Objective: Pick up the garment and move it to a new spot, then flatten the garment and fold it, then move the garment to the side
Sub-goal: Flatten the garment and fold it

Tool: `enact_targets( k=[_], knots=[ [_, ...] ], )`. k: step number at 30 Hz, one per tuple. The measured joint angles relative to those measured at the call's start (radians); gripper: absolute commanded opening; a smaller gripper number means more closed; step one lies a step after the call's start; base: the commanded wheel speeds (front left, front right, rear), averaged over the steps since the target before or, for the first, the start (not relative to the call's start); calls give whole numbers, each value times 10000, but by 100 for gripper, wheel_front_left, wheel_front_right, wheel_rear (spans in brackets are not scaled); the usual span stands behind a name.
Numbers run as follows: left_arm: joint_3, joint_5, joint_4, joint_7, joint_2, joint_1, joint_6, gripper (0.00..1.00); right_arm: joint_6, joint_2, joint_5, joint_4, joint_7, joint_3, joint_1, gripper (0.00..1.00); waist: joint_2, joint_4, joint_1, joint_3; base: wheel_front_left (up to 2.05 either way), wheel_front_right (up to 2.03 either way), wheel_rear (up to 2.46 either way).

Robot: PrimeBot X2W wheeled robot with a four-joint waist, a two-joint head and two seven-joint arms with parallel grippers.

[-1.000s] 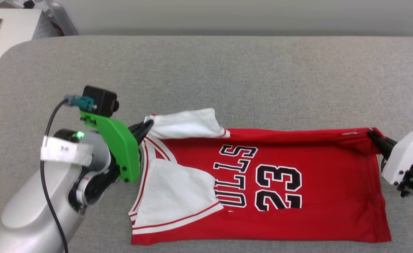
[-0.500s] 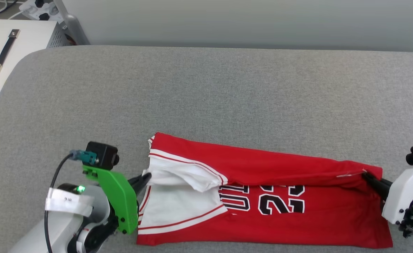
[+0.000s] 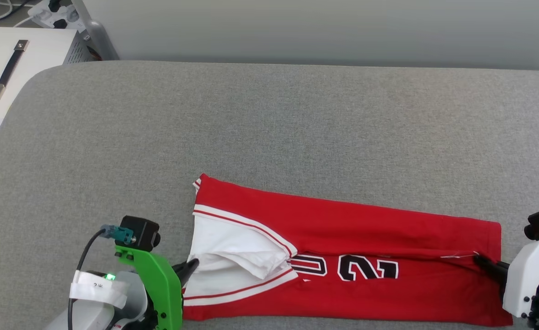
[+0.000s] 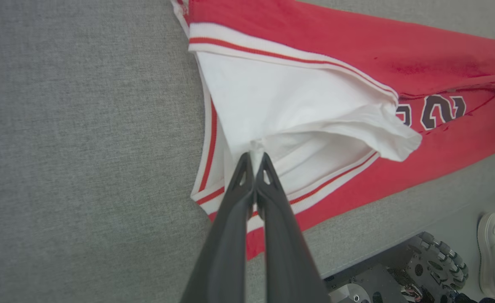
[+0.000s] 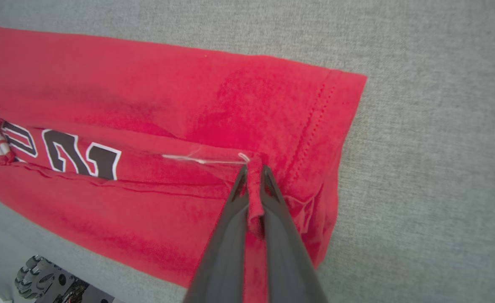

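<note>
Left gripper (image 3: 191, 265) is clamping shut on white fabric at the garment's (image 3: 365, 229) sleeve end, fingers pressed together with a small bunch of cloth between the tips, as the left wrist view is showing. Right gripper (image 3: 478, 259) is pinching a thin fold of red fabric by the hem (image 5: 315, 122) at the opposite end, jaws closed on it, a loose white thread (image 5: 201, 159) trailing beside the tips. Green bracket (image 3: 155, 284) is sitting on the left wrist. Past the near edge in the left wrist view, a wheel (image 4: 437, 261) and a white shoe (image 4: 493, 248) are showing on the floor. Garment is lying on the near part of the gray surface (image 3: 269, 119), stretched long between both grippers, its far half folding over toward the near edge and covering most of the print (image 3: 343, 268), so just the lower parts of characters are showing. White sleeve (image 3: 233, 243) is bunching loosely at the left end, red-striped trim running along it. Far left, off the surface, a white box (image 3: 45, 50) with a black handle (image 3: 8, 68) is standing, a power strip (image 3: 52, 13) behind it.
</note>
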Motion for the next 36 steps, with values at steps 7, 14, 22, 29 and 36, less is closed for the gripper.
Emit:
enact_targets(
  k=[7, 14, 22, 29, 36],
  knots=[
    [-384, 161, 497, -12, -113, 15, -23, 0, 0, 0, -50, -73, 353, 21, 235, 0, 0, -11, 0, 28, 0, 0, 0],
    [-686, 407, 1386, -380, -571, 10, -313, 57, 0, 140, -454, 111, 263, 104, 238, 100, 0, -82, 0, 147, 0, 0, 0],
    [-706, 518, 1841, -756, -800, 2, -445, 100, 4, 213, -424, 182, -54, 370, 192, 100, 0, -100, 0, -15, 0, 0, 0],
    [-182, 510, 1473, -1753, -811, 27, -205, 100, 2, 263, -144, -257, 412, -347, 313, 100, 0, -143, 0, -484, 0, 0, 0],
    [447, 1058, 863, -3682, -857, 119, 234, 100, 2, 970, -125, -485, 1756, -2307, 698, 100, 0, -176, 0, -692, 0, 0, 0]
  ],
)
